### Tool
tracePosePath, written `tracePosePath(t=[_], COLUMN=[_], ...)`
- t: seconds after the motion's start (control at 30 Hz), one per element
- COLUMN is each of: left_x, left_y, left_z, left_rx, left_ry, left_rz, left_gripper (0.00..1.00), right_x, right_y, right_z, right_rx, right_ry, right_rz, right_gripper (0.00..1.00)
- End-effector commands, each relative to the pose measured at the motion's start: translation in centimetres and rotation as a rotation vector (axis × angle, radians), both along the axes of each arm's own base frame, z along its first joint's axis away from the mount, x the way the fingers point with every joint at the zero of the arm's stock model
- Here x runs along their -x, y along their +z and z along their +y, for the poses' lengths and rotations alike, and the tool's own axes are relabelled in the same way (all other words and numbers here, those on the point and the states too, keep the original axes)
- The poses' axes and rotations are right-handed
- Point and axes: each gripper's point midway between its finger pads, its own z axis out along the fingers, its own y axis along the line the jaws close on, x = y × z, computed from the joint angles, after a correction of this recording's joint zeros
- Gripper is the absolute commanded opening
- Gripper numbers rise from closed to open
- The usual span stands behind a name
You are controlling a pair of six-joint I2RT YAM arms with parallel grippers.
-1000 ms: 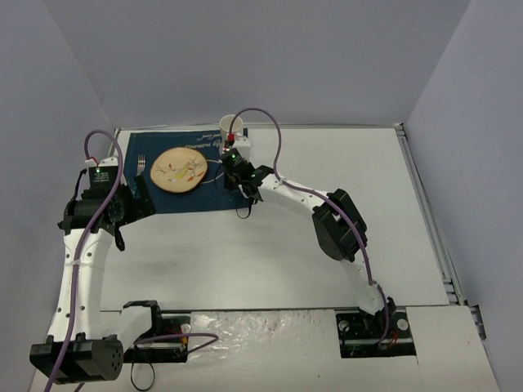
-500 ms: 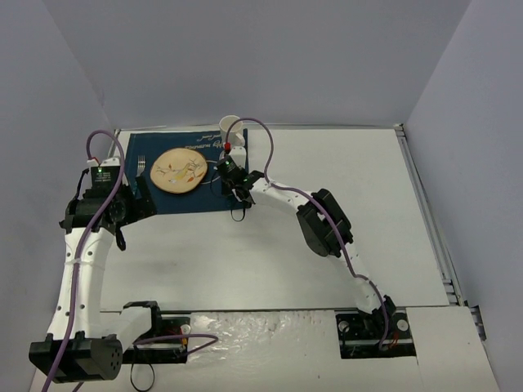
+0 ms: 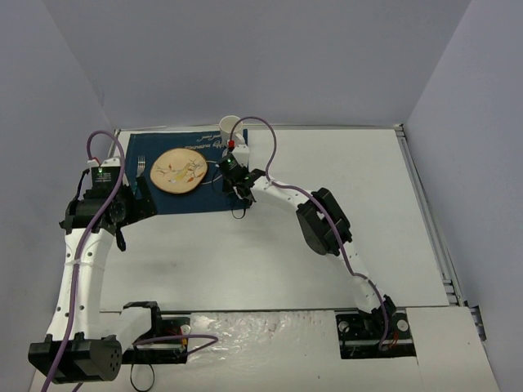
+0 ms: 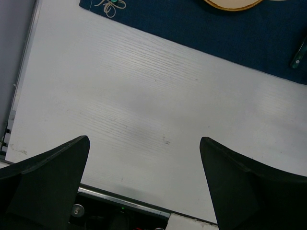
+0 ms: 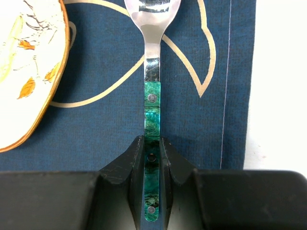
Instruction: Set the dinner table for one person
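My right gripper [image 5: 152,143] is shut on the green handle of a spoon [image 5: 152,96]. It holds the spoon lengthwise low over the dark blue mat [image 5: 96,120], bowl pointing away, just right of the patterned plate [image 5: 24,72]. In the top view this gripper [image 3: 237,181] is at the mat's right end, on the white dinner table [image 3: 392,212]. The plate [image 3: 180,170] lies mid-mat with a fork [image 3: 140,166] to its left. My left gripper [image 3: 140,196] is open and empty over bare table [image 4: 144,96] at the mat's front left.
A white cup [image 3: 230,126] stands behind the mat's back right corner, close to my right wrist. In the left wrist view the mat's front edge [image 4: 192,38] crosses the top, and a green handle end [image 4: 298,55] shows at the right edge. Grey walls enclose the table.
My right arm has reached further left over the mat with the spoon, then nearly stopped. The left arm has not moved.
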Motion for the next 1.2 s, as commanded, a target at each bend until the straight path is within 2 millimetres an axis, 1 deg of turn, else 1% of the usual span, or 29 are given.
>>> tracePosePath(t=[0.0, 0.2, 0.33, 0.5, 0.6, 0.67, 0.73, 0.83, 0.87, 0.97, 1.03, 1.07, 1.13, 1.17], left_x=[-0.4, -0.4, -0.4, -0.4, -0.5, -0.5, -0.4, -0.1, 0.1, 0.9, 1.4, 1.8, 2.4, 2.7], left_y=[1.1, 1.0, 1.0, 1.1, 1.4, 1.9, 2.5, 4.0, 4.4, 6.0, 6.6, 6.8, 7.2, 7.2], left_z=[-0.1, -0.3, -0.3, -0.3, -0.4, -0.5, -0.6, -0.6, -0.6, -0.6, -0.4, -0.2, 0.0, 0.2], left_rx=[0.004, 0.007, 0.007, 0.010, 0.013, 0.018, 0.020, 0.019, 0.018, 0.011, -0.009, -0.021, -0.044, -0.060], left_ry=[0.006, 0.001, 0.001, 0.001, 0.000, -0.005, -0.006, -0.008, -0.010, -0.015, -0.022, -0.023, -0.034, -0.042], left_rz=[-0.048, -0.046, -0.047, -0.049, -0.053, -0.062, -0.071, -0.099, -0.109, -0.151, -0.167, -0.174, -0.189, -0.191], left_gripper=[0.97, 0.97, 0.97, 0.97, 0.97, 0.97, 0.97, 0.97, 0.97, 0.97, 0.97, 0.97, 0.97, 0.97], right_x=[-2.1, -2.0, -1.9, -1.8, -1.8, -1.6, -1.5, -0.7, -0.4, 0.9, 1.7, 2.5, 3.4, 4.3], right_y=[3.3, 2.6, 2.4, 2.9, 3.9, 5.7, 7.4, 11.6, 12.8, 16.7, 18.2, 19.0, 22.0, 21.9], right_z=[1.1, 1.3, 1.4, 1.2, 1.2, 1.0, 0.7, -0.3, -0.8, -3.7, -5.9, -7.2, -9.8, -11.8], right_rx=[-0.078, -0.079, -0.079, -0.079, -0.088, -0.103, -0.110, -0.114, -0.112, -0.067, -0.026, -0.008, -0.007, 0.022], right_ry=[-0.035, -0.036, -0.030, -0.028, -0.015, -0.009, -0.006, 0.010, 0.011, 0.013, -0.001, 0.000, -0.024, -0.042], right_rz=[-0.083, -0.072, -0.068, -0.070, -0.079, -0.096, -0.116, -0.170, -0.187, -0.254, -0.287, -0.302, -0.354, -0.360], right_gripper=[0.00, 0.00, 0.06, 0.29, 0.42, 0.53, 0.61, 0.76, 0.79, 0.93, 0.99, 0.99, 1.00, 1.00])
